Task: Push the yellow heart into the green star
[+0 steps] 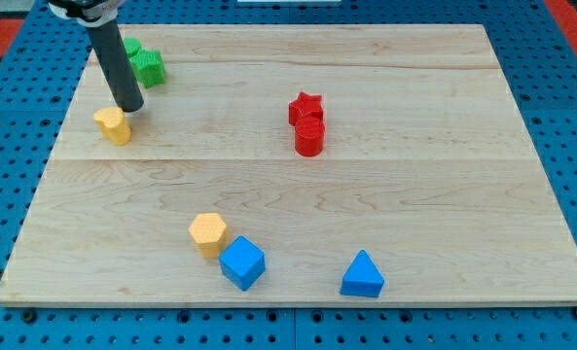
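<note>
The yellow heart [114,125] lies near the board's upper left. The green star [149,67] sits above and to its right, close to the top edge, with another green block [130,48] partly hidden behind the rod. My tip [130,106] rests just above and right of the yellow heart, touching or nearly touching it, between the heart and the green star. The dark rod rises toward the view's top left.
A red star [306,106] and a red cylinder [309,137] stand together right of centre. A yellow hexagon [208,233], a blue cube [241,262] and a blue triangle [363,275] lie near the bottom edge. The wooden board [414,194] ends on blue pegboard.
</note>
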